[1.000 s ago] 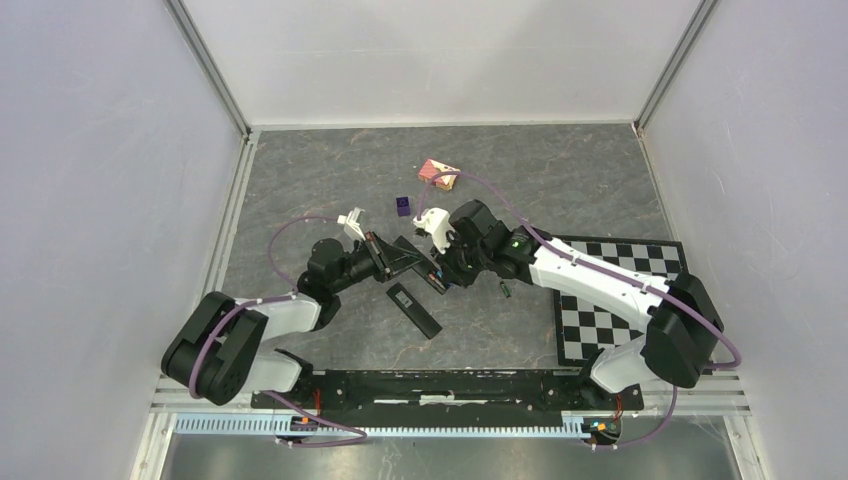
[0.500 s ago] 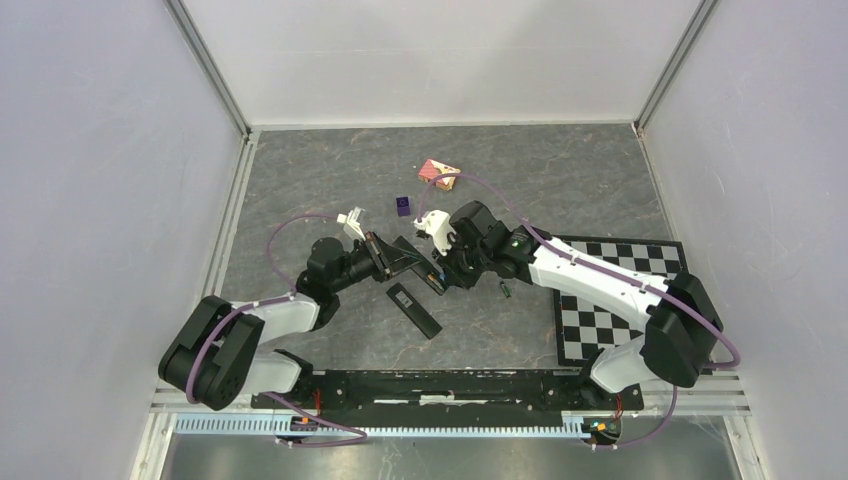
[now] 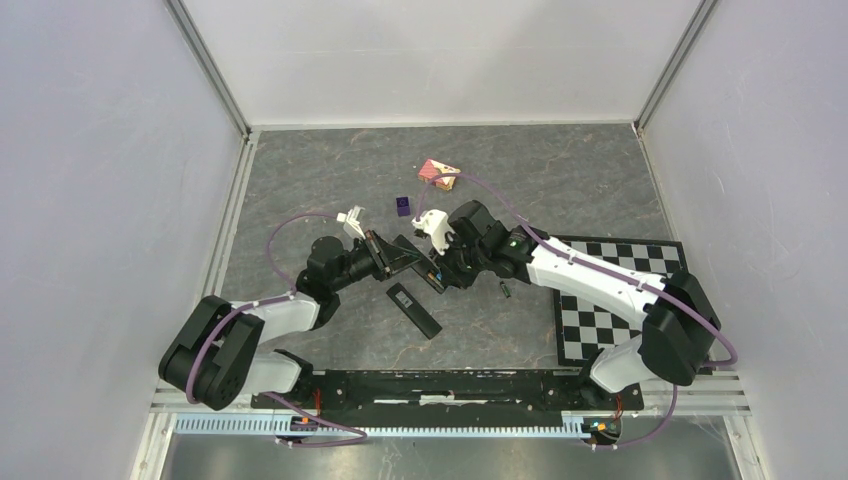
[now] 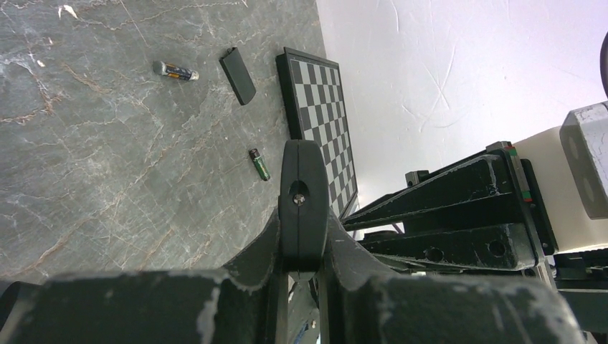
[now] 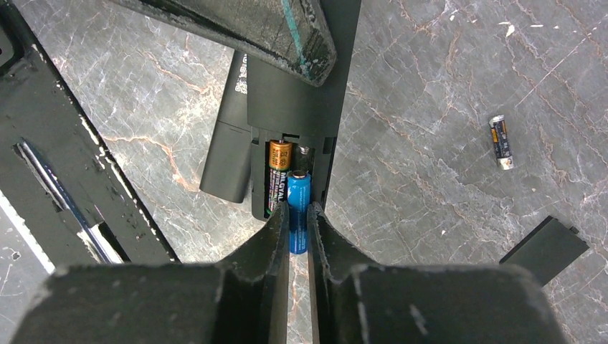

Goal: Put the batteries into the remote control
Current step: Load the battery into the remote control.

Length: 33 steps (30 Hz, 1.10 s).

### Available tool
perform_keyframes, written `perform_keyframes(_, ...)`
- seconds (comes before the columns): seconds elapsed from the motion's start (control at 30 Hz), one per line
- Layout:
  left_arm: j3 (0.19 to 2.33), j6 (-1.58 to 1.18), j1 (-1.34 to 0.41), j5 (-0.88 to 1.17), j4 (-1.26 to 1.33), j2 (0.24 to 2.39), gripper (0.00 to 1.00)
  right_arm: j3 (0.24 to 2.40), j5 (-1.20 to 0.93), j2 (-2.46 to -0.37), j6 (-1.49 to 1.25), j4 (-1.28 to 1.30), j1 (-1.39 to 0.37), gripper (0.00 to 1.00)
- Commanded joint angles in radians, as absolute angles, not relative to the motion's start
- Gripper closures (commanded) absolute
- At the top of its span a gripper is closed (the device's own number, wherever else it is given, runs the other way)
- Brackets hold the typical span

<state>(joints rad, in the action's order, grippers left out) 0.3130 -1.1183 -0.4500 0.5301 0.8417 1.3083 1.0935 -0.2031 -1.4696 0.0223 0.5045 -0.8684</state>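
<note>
bright blue cylindrical battery (image 5: 299, 193) is between the two fingers of the right gripper (image 5: 299, 217); i record that gripper as opening. the battery's upper end lies in the open bay of the slim black plastic remote control (image 5: 290, 107). it sits right beside a black cell with a gold cap (image 5: 278, 175) that lies in the same bay. the remote is raised off the table, held near its other end by the left gripper (image 3: 388, 258). one worn finger (image 5: 287, 32) lies across the remote's face, and i note that gripper as closed on the remote. below it, on the grey marbled table (image 5: 430, 86), rests a second flat black bar (image 5: 226, 150) with pale lettering. the dark green cylindrical battery (image 4: 259, 163) lies loose on the table, just beside the edge of the black-and-white chequered board (image 4: 319, 107). further off i see a grey-and-orange battery (image 4: 176, 70) near a flat black cover plate (image 4: 238, 75). a small purple cube (image 3: 404, 206) and a red-and-white box (image 3: 439, 173) sit towards the far side.
</note>
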Motion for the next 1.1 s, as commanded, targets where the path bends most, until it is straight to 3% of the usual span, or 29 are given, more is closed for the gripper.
perform_keyframes(0.0,0.344,-1.172,-0.449,0.562,0.902,1.289,0.98,1.103,-0.166,-1.473,0.01,0.466,-0.867,0.83)
perform_keyframes(0.2,0.353,-1.209,-0.449,0.582,0.904,1.294,0.98,1.102,-0.158,-1.479,0.002,0.442,-0.867,0.82)
perform_keyframes(0.73,0.362,-1.261,-0.438,0.583,0.87,1.3,0.98,1.096,-0.169,-1.439,-0.035,0.436,-0.867,0.64)
perform_keyframes(1.07,0.356,-1.273,-0.422,0.58,0.871,1.312,0.98,1.095,-0.206,-1.408,-0.038,0.43,-0.867,0.62)
